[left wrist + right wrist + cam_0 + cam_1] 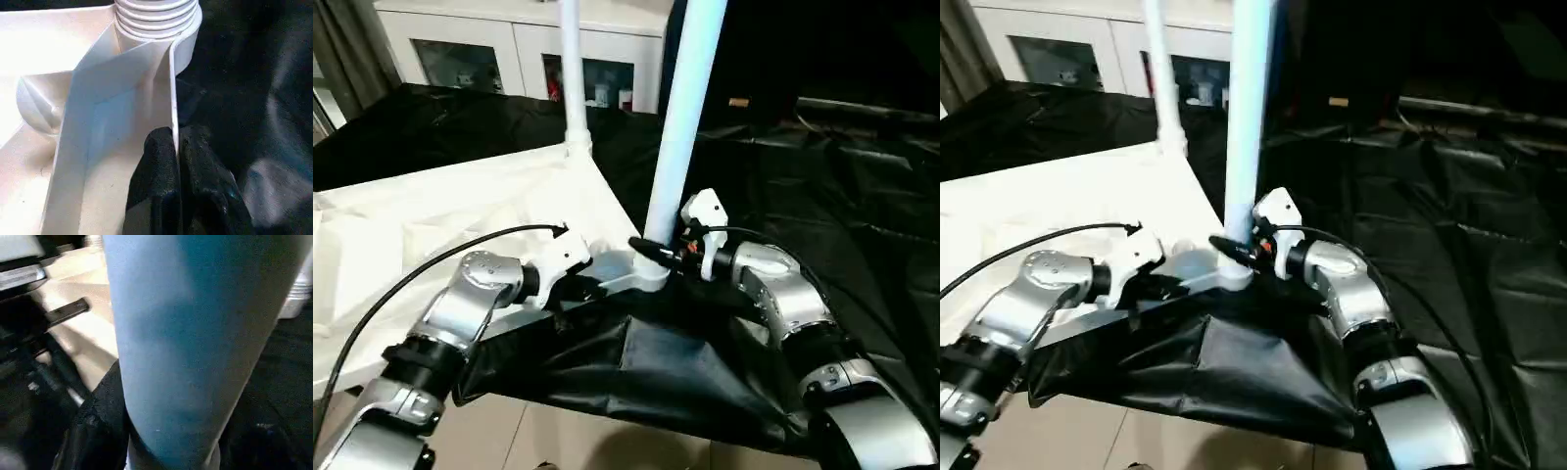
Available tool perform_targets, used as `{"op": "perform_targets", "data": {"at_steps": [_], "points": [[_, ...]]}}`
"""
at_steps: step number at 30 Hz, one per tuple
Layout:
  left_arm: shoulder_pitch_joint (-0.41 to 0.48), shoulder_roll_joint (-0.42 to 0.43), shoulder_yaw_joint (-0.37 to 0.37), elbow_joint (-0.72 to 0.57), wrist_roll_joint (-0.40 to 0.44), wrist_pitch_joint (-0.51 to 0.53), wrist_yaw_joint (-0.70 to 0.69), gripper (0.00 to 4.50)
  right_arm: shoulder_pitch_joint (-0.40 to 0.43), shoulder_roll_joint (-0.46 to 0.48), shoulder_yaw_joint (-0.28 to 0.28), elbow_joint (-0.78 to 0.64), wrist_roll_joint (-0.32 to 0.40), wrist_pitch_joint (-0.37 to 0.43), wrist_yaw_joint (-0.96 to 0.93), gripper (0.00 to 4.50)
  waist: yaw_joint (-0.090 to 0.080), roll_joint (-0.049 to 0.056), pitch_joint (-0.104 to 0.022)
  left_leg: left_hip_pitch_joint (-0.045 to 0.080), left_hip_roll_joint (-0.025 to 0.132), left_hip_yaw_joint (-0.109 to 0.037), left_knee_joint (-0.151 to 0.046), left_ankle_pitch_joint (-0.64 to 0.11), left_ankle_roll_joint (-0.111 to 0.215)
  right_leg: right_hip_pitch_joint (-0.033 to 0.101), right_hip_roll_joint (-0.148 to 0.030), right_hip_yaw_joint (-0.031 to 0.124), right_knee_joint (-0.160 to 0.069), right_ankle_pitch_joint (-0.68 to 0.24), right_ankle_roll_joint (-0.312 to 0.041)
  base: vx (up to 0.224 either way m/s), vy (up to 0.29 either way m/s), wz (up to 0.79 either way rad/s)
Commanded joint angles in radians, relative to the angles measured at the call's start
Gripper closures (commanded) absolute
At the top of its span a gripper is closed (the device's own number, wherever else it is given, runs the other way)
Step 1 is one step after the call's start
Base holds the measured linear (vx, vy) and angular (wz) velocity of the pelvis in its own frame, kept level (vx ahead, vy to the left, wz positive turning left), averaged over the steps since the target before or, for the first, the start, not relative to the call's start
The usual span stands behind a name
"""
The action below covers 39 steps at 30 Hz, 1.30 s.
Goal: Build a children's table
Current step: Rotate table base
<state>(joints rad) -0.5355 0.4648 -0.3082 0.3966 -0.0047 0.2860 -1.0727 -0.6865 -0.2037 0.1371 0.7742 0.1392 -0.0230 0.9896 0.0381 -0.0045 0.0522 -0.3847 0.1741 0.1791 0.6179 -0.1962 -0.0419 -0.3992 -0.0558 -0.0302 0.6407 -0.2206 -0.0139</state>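
Square white plastic table top, smooth and matt, with a ribbed threaded corner socket. Long white plastic tube legs, smooth with a slight sheen. Crinkled black sheet, glossy like plastic film. Silver forearm shells, brushed metallic; black finger pads, rough-textured rubber.

white glass-door cabinet, black sheeting
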Motion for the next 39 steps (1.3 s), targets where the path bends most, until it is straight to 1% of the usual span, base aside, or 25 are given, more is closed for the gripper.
{"op": "perform_targets", "data": {"at_steps": [1, 8, 9, 10, 11, 13, 15, 16, 17, 18, 19, 20, 22, 25, 26, 27, 28, 29, 30, 31, 32, 34, 35, 38, 39], "points": [[-0.013, -0.003, -0.031, -0.096, -0.036, -0.025, -0.097, 4.5, 0.037, -0.024, 0.071, 0.103, -0.051, 0.041, 0.066, 2.61, 0.006, 0.005, -0.06, 0.023, 0.061, -0.017, -0.077, -0.145, 0.069, 0.048, -0.086, 0.042, -0.07, -0.004, -0.305, 0.0, 0.0, 0.0], [-0.013, 0.008, -0.044, -0.113, -0.034, -0.031, -0.123, 4.5, 0.049, -0.043, 0.083, 0.097, -0.052, -0.008, 0.155, 2.61, 0.013, 0.002, -0.059, 0.02, 0.062, -0.017, -0.078, -0.132, 0.069, 0.049, -0.089, 0.039, -0.069, -0.002, -0.302, 0.0, 0.0, 0.0], [-0.013, 0.011, -0.051, -0.114, -0.025, -0.032, -0.121, 4.5, 0.056, -0.047, 0.089, 0.098, -0.06, -0.026, 0.178, 2.61, 0.014, 0.009, -0.059, 0.021, 0.062, -0.018, -0.078, -0.131, 0.068, 0.048, -0.089, 0.038, -0.068, 0.002, -0.303, 0.0, 0.0, 0.0], [-0.013, 0.011, -0.052, -0.115, -0.023, -0.03, -0.116, 4.5, 0.06, -0.046, 0.087, 0.1, -0.061, -0.034, 0.18, 2.61, 0.014, 0.008, -0.06, 0.021, 0.062, -0.018, -0.078, -0.132, 0.068, 0.049, -0.089, 0.038, -0.068, 0.005, -0.303, 0.0, 0.0, 0.0], [-0.014, 0.01, -0.052, -0.114, -0.021, -0.029, -0.112, 4.5, 0.061, -0.045, 0.085, 0.102, -0.062, -0.039, 0.18, 2.61, 0.016, 0.012, -0.06, 0.021, 0.062, -0.019, -0.079, -0.137, 0.065, 0.049, -0.089, 0.038, -0.068, 0.005, -0.304, 0.0, 0.0, 0.0], [-0.02, -0.001, -0.041, -0.102, -0.015, -0.012, -0.074, 4.5, 0.066, -0.033, 0.07, 0.115, -0.064, -0.048, 0.129, 2.61, 0.016, 0.014, -0.06, 0.023, 0.063, -0.019, -0.081, -0.148, 0.057, 0.049, -0.088, 0.038, -0.07, 0.0, -0.305, 0.0, 0.0, 0.0], [-0.028, -0.013, -0.032, -0.09, -0.009, 0.005, -0.043, 4.5, 0.066, -0.021, 0.053, 0.127, -0.063, -0.054, 0.08, 2.61, 0.015, 0.011, -0.058, 0.023, 0.063, -0.02, -0.084, -0.169, 0.046, 0.048, -0.088, 0.038, -0.072, -0.02, -0.304, 0.0, 0.0, 0.0], [-0.034, -0.021, -0.025, -0.079, -0.004, 0.016, -0.021, 4.5, 0.065, -0.013, 0.041, 0.138, -0.063, -0.053, 0.042, 2.61, 0.014, 0.016, -0.056, 0.025, 0.063, -0.021, -0.086, -0.2, 0.032, 0.047, -0.089, 0.038, -0.076, -0.058, -0.3, 0.0, 0.0, 0.0], [-0.038, -0.026, -0.021, -0.073, -0.002, 0.024, -0.008, 4.5, 0.063, -0.009, 0.034, 0.145, -0.064, -0.052, 0.018, 2.61, 0.012, 0.014, -0.053, 0.026, 0.063, -0.02, -0.088, -0.222, 0.024, 0.045, -0.089, 0.039, -0.08, -0.089, -0.297, 0.0, 0.0, 0.0], [-0.046, -0.041, -0.009, -0.061, -0.003, 0.035, 0.019, 4.5, 0.058, 0.001, 0.018, 0.163, -0.068, -0.054, -0.048, 2.61, 0.011, 0.019, -0.051, 0.031, 0.063, -0.023, -0.092, -0.271, 0.002, 0.043, -0.09, 0.039, -0.085, -0.161, -0.288, 0.0, 0.0, 0.0], [-0.054, -0.057, 0.003, -0.05, -0.01, 0.049, 0.041, 4.5, 0.051, 0.012, 0.0, 0.184, -0.068, -0.045, -0.116, 2.61, 0.005, 0.016, -0.042, 0.035, 0.061, -0.025, -0.098, -0.335, -0.024, 0.037, -0.089, 0.039, -0.094, -0.262, -0.269, 0.0, 0.0, 0.0], [-0.061, -0.069, 0.01, -0.043, -0.013, 0.058, 0.058, 4.5, 0.045, 0.021, -0.016, 0.203, -0.068, -0.039, -0.171, 2.61, 0.001, 0.016, -0.04, 0.041, 0.059, -0.03, -0.099, -0.394, -0.044, 0.033, -0.092, 0.039, -0.103, -0.366, -0.242, 0.0, 0.0, 0.0], [-0.078, -0.101, 0.025, -0.026, -0.015, 0.083, 0.105, 4.5, 0.033, 0.042, -0.043, 0.239, -0.063, -0.024, -0.275, 2.61, -0.004, 0.016, -0.042, 0.038, 0.059, -0.037, -0.101, -0.41, -0.056, 0.034, -0.096, 0.04, -0.108, -0.416, -0.212, 0.0, 0.0, 0.0], [-0.106, -0.142, 0.028, 0.007, 0.003, 0.115, 0.173, 4.5, 0.016, 0.071, -0.06, 0.275, -0.064, -0.006, -0.394, 2.61, -0.008, 0.018, -0.045, 0.038, 0.058, -0.034, -0.101, -0.392, -0.052, 0.031, -0.093, 0.04, -0.11, -0.374, -0.212, 0.0, 0.0, 0.0], [-0.118, -0.16, 0.032, 0.024, 0.008, 0.128, 0.201, 4.5, 0.008, 0.083, -0.062, 0.287, -0.066, 0.006, -0.431, 2.61, -0.005, 0.023, -0.046, 0.037, 0.058, -0.036, -0.101, -0.386, -0.052, 0.032, -0.094, 0.04, -0.108, -0.362, -0.213, 0.0, 0.0, 0.0], [-0.133, -0.184, 0.039, 0.045, 0.012, 0.148, 0.24, 4.5, -0.002, 0.096, -0.062, 0.302, -0.071, 0.019, -0.478, 2.61, -0.009, 0.019, -0.046, 0.035, 0.056, -0.033, -0.101, -0.379, -0.048, 0.031, -0.09, 0.04, -0.108, -0.342, -0.218, 0.0, 0.0, 0.0], [-0.152, -0.211, 0.049, 0.074, 0.017, 0.17, 0.288, 4.5, -0.014, 0.11, -0.063, 0.319, -0.074, 0.033, -0.525, 2.61, -0.008, 0.021, -0.046, 0.037, 0.055, -0.032, -0.1, -0.374, -0.05, 0.03, -0.09, 0.04, -0.106, -0.336, -0.22, 0.0, 0.0, 0.0], [-0.175, -0.244, 0.062, 0.108, 0.025, 0.186, 0.348, 4.5, -0.029, 0.127, -0.065, 0.34, -0.078, 0.046, -0.575, 2.61, -0.008, 0.02, -0.048, 0.036, 0.054, -0.031, -0.098, -0.36, -0.049, 0.032, -0.09, 0.04, -0.105, -0.317, -0.223, 0.0, 0.0, 0.0], [-0.187, -0.261, 0.069, 0.126, 0.03, 0.194, 0.381, 4.5, -0.037, 0.136, -0.067, 0.353, -0.08, 0.05, -0.603, 2.61, -0.006, 0.02, -0.048, 0.037, 0.054, -0.031, -0.099, -0.355, -0.047, 0.032, -0.091, 0.04, -0.108, -0.317, -0.224, 0.0, 0.0, 0.0], [-0.205, -0.287, 0.071, 0.152, 0.041, 0.199, 0.422, 4.5, -0.051, 0.151, -0.07, 0.37, -0.08, 0.056, -0.635, 2.61, -0.004, 0.015, -0.049, 0.036, 0.053, -0.028, -0.097, -0.343, -0.039, 0.032, -0.091, 0.041, -0.111, -0.312, -0.222, 0.0, 0.0, 0.0], [-0.218, -0.307, 0.07, 0.171, 0.048, 0.201, 0.446, 4.5, -0.061, 0.162, -0.07, 0.38, -0.083, 0.062, -0.656, 2.61, 0.0, 0.018, -0.052, 0.035, 0.053, -0.029, -0.097, -0.319, -0.033, 0.036, -0.094, 0.04, -0.11, -0.29, -0.223, 0.0, 0.0, 0.0], [-0.232, -0.331, 0.063, 0.191, 0.057, 0.199, 0.469, 4.5, -0.079, 0.18, -0.069, 0.398, -0.087, 0.062, -0.68, 2.61, 0.003, 0.016, -0.054, 0.031, 0.053, -0.027, -0.098, -0.272, -0.019, 0.041, -0.091, 0.04, -0.106, -0.224, -0.227, 0.0, 0.0, 0.0], [-0.232, -0.333, 0.061, 0.193, 0.058, 0.198, 0.47, 4.5, -0.08, 0.182, -0.069, 0.399, -0.087, 0.063, -0.681, 2.61, 0.003, 0.016, -0.056, 0.025, 0.054, -0.027, -0.098, -0.251, -0.011, 0.046, -0.092, 0.038, -0.103, -0.186, -0.232, 0.0, 0.0, 0.0], [-0.232, -0.336, 0.056, 0.196, 0.059, 0.192, 0.468, 4.5, -0.087, 0.187, -0.066, 0.405, -0.092, 0.065, -0.683, 2.61, 0.005, 0.015, -0.059, 0.024, 0.054, -0.023, -0.096, -0.198, 0.016, 0.051, -0.092, 0.036, -0.098, -0.101, -0.249, 0.0, 0.0, 0.0], [-0.232, -0.336, 0.058, 0.2, 0.06, 0.192, 0.47, 4.5, -0.091, 0.189, -0.069, 0.408, -0.094, 0.065, -0.686, 2.61, 0.005, 0.013, -0.058, 0.024, 0.054, -0.022, -0.097, -0.2, 0.021, 0.051, -0.092, 0.035, -0.099, -0.107, -0.252, 0.0, 0.0, 0.0]]}}
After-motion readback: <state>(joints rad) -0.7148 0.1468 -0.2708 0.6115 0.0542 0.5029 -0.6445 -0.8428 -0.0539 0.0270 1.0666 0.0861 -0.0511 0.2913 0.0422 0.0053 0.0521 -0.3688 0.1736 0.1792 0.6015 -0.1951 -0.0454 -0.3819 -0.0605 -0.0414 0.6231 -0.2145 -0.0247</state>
